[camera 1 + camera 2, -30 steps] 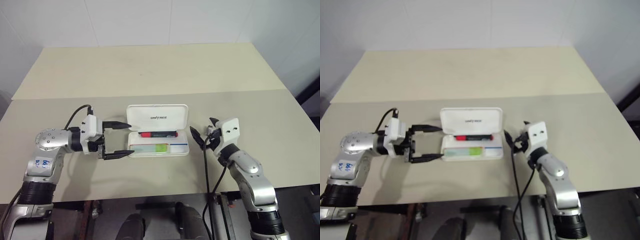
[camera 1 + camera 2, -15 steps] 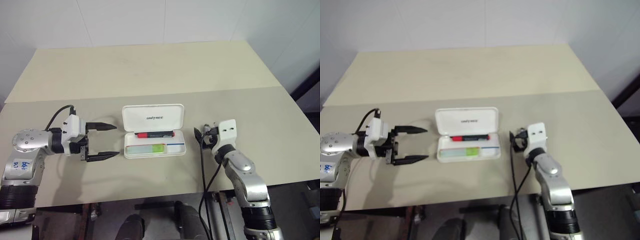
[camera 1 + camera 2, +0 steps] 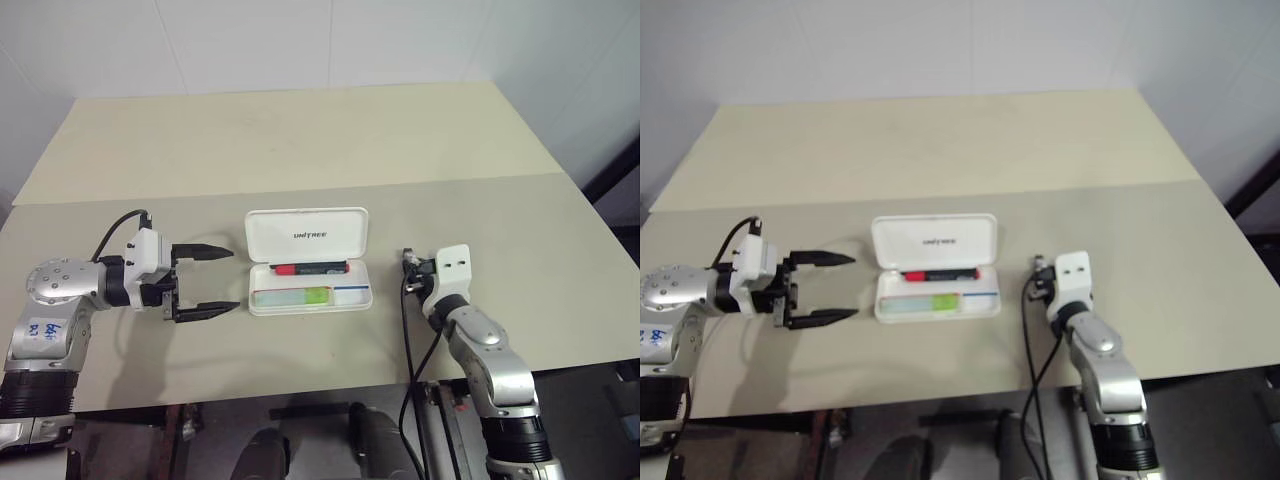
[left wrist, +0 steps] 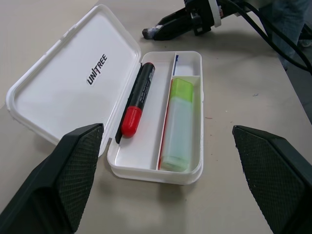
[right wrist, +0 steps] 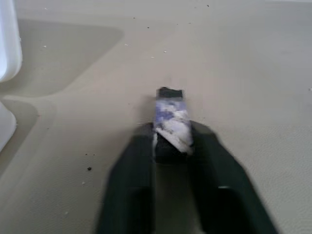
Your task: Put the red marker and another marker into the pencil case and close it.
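- One beige table point(image 3: 300, 150) against white walls.
- One open case point(image 3: 310, 265) holds two markers: red marker point(image 3: 312, 268), green marker point(image 3: 292, 296).
- Two end effectors: left end effector point(image 3: 210, 280) released, right end effector point(image 5: 168, 141) clenched, empty.

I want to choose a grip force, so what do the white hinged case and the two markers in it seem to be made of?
The white hinged pencil case looks like hard, smooth moulded plastic, with thin rigid walls and a soft sheen. The pale green translucent marker seems plastic too; light passes through its body. The red-capped dark marker has a glossy cap and dark barrel, probably plastic.
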Robot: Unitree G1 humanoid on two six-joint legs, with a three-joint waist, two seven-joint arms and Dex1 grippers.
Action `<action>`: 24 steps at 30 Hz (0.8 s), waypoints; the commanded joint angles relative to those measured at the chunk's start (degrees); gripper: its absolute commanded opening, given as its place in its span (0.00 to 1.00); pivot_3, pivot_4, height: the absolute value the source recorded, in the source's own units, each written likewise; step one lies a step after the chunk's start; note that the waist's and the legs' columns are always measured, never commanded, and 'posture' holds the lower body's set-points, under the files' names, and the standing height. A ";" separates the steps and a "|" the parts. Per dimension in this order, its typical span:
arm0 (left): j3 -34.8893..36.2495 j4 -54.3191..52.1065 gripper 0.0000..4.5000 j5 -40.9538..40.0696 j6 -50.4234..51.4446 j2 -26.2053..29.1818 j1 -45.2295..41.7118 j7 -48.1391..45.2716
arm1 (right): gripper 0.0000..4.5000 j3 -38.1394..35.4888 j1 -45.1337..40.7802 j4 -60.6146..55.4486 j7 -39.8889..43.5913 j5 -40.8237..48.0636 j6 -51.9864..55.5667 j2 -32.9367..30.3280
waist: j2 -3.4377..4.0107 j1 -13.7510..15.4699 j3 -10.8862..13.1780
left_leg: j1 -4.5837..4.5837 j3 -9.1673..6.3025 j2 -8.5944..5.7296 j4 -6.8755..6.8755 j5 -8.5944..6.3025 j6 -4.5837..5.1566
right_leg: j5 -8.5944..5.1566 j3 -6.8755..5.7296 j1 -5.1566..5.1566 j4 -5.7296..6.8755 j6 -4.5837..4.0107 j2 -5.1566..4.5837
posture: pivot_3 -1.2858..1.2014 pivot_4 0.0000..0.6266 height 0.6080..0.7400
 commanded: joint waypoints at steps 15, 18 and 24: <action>-2.83 -0.52 1.00 -0.19 -0.68 -2.05 -2.79 0.25 | 0.08 -1.81 -8.57 4.85 39.85 13.07 -15.43 -18.70 | 0.00 -0.05 0.02 | -0.01 0.19 0.04 0.00 -0.01 0.02 | 0.02 0.12 -0.06 -0.01 0.05 0.08 | 0.52 0.24 1.00; -3.44 -0.59 1.00 -0.19 -0.71 -2.34 -2.75 0.09 | 0.08 -0.02 -10.80 8.39 47.44 13.35 -17.82 -21.51 | 0.00 -0.09 0.02 | -0.01 0.23 0.03 0.03 -0.01 0.02 | 0.03 0.14 -0.06 -0.01 0.06 0.07 | 0.52 0.24 1.00; -5.12 0.16 1.00 0.23 -1.18 -3.11 -3.35 -0.66 | 0.08 4.60 -14.72 14.90 57.45 11.24 -23.38 -21.96 | 0.00 -0.05 0.02 | 0.02 0.24 0.05 0.08 -0.01 0.02 | 0.03 0.16 -0.07 0.07 0.06 0.08 | 0.52 0.24 1.00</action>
